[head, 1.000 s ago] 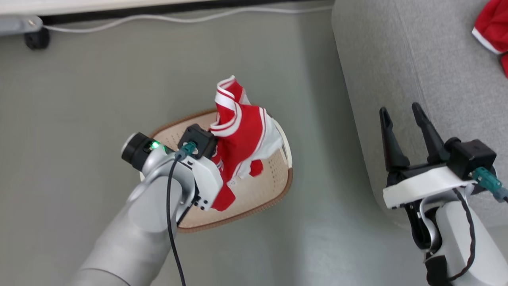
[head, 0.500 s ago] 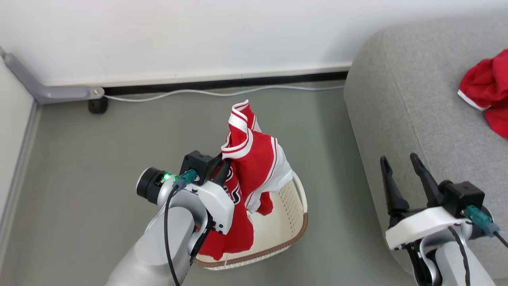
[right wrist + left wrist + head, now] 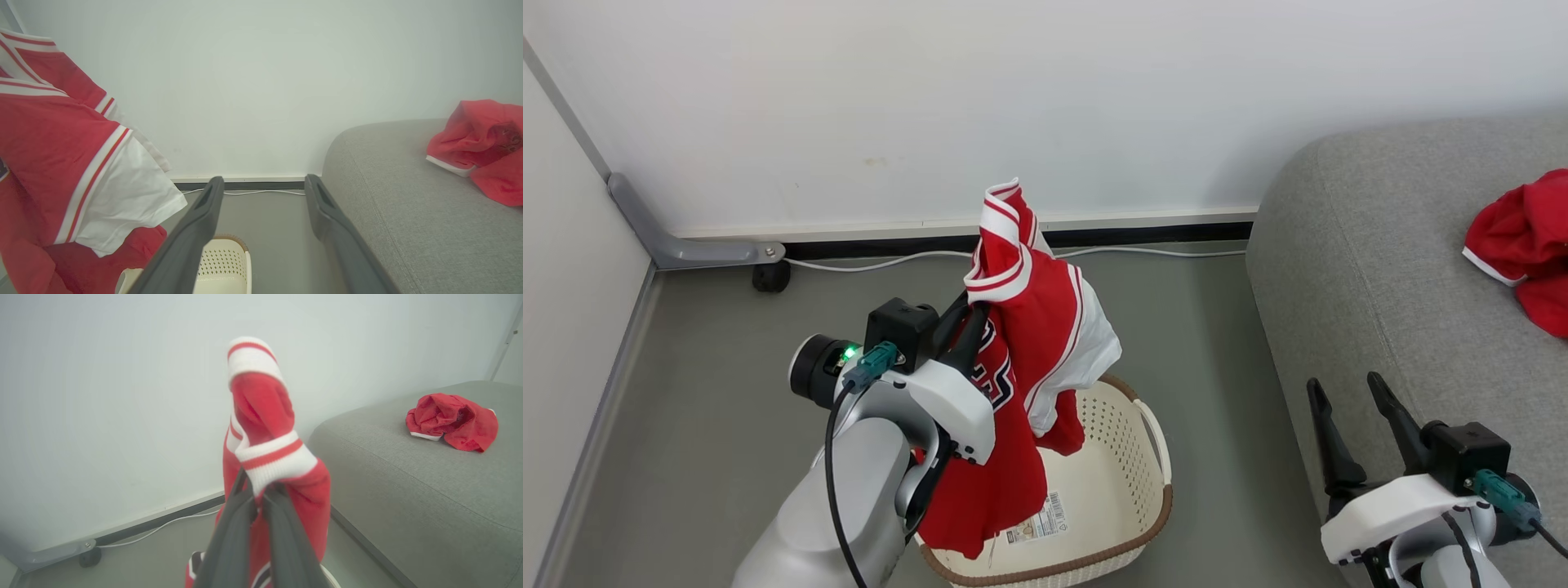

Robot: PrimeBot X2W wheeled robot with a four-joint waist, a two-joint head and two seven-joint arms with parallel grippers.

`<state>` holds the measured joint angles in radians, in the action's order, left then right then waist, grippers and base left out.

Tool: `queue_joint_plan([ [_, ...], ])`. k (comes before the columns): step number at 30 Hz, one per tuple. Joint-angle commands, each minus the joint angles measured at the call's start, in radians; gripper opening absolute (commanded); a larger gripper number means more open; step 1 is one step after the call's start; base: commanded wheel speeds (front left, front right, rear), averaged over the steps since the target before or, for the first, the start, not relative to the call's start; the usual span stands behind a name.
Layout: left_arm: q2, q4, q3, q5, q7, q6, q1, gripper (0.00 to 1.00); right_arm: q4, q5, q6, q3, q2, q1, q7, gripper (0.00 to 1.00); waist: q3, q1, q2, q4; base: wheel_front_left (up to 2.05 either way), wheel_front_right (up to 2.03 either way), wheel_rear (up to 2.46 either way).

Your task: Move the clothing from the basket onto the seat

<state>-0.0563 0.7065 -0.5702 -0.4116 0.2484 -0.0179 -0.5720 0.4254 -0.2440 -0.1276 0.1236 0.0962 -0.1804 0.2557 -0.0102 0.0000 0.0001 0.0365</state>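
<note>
My left gripper is shut on the striped trim of the red jersey, holding it up above the cream basket. The jersey's lower end hangs down over the basket's left side, and a paper label shows on the basket floor. In the left wrist view the gripper pinches the white-and-red band of the jersey. A plain red garment lies crumpled on the grey seat to the right. My right gripper is open and empty beside the seat's left edge, fingers pointing at the wall.
A white wall stands close behind the basket, with a black skirting strip along its foot. A white cable runs along it, beside a black caster on a grey bracket. Grey floor lies between basket and seat.
The head camera has tilted up, bringing the wall into view. My left gripper has lifted the jersey higher out of the basket, uncovering the basket floor. The right gripper stays open.
</note>
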Motion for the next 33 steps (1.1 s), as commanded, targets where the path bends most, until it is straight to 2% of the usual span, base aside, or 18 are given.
queue_joint_plan([
  [1,-0.023,-0.042,0.039,0.009,0.013,-0.007,-0.037,0.0,-0.023,0.007,-0.003,0.015,0.003,-0.009,0.006,1.0,0.002,0.0,-0.0001,-0.001,0.0,0.0,0.0],
  [9,-0.047,-0.106,0.054,0.012,0.013,-0.02,-0.08,0.0,-0.021,0.012,-0.003,0.016,-0.005,-0.007,0.006,1.0,0.003,0.0,-0.0001,0.001,0.0,0.0,0.0],
  [21,-0.066,-0.117,0.046,0.0,0.008,-0.036,-0.098,0.0,-0.052,0.005,-0.003,0.046,-0.016,-0.027,0.006,1.0,-0.004,0.0,-0.0001,0.008,0.0,0.0,0.0],
  [25,-0.069,-0.116,0.045,-0.002,0.008,-0.038,-0.102,0.0,-0.08,-0.011,-0.003,0.103,-0.02,-0.045,0.006,1.0,-0.005,0.0,-0.0001,0.008,0.0,0.0,0.0],
  [33,-0.065,-0.118,0.034,-0.004,0.01,-0.047,-0.114,0.0,-0.108,-0.119,-0.003,0.409,-0.008,-0.138,0.006,1.0,-0.007,0.0,-0.0001,-0.001,0.0,0.0,0.0],
])
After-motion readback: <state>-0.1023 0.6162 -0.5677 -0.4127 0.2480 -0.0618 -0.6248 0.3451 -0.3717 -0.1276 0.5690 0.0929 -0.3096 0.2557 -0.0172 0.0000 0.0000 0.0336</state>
